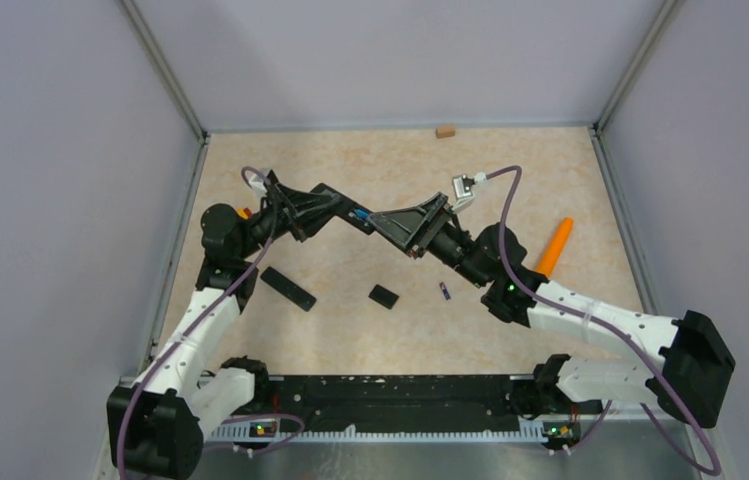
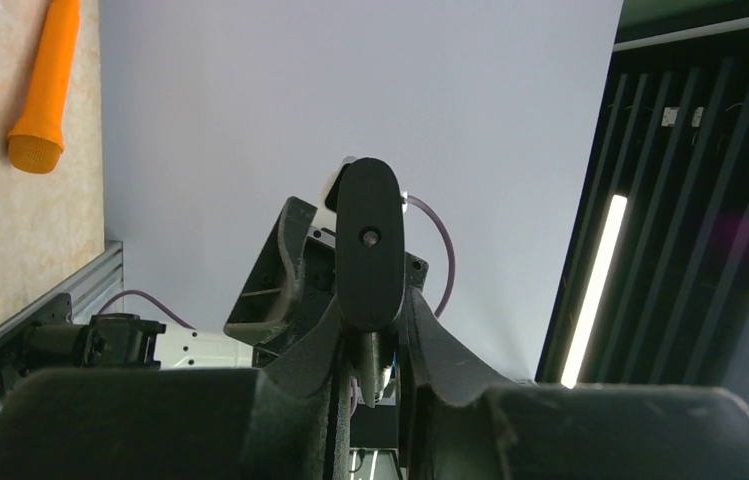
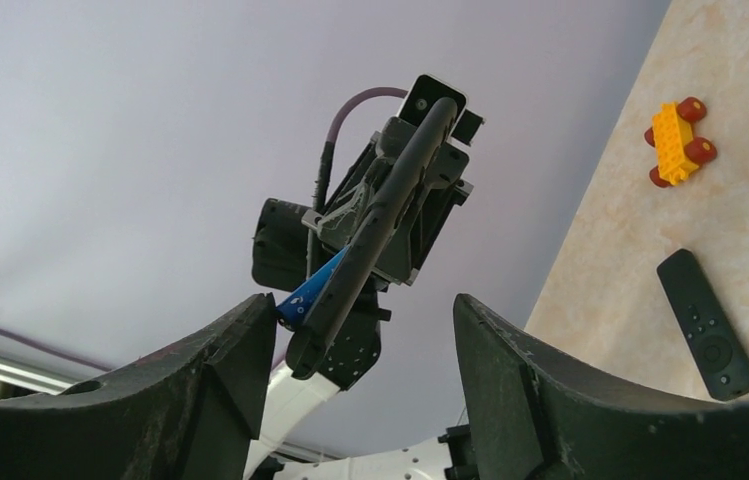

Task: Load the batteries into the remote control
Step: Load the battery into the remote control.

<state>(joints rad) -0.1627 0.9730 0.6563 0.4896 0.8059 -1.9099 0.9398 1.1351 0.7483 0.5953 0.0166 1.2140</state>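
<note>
**Supervisor:** Status, left to right?

**Operator:** My left gripper [image 1: 322, 203] is clamped shut on the remote control [image 2: 370, 245], held above the table [image 1: 510, 170]. A blue battery [image 3: 308, 295] juts at a slant near the remote's right end; it looks only partly seated. Right of the remote, my right gripper [image 3: 360, 312] is spread wide, holding nothing.

**Supervisor:** Hazards?

**Operator:** A skewed push could jam or eject that battery. Excess force could twist the remote in the clamp. A second battery [image 1: 445, 291] lies right of the remote, on the table.

Left arm [image 1: 190, 335] and right arm [image 1: 600, 325]: white lower links, chunky black joints. Left gripper [image 1: 335, 205] and right gripper [image 1: 378, 219] are both matte black. A purple cable [image 1: 510, 195] on each, and little green lights [image 1: 262, 428] by the bases.
</note>
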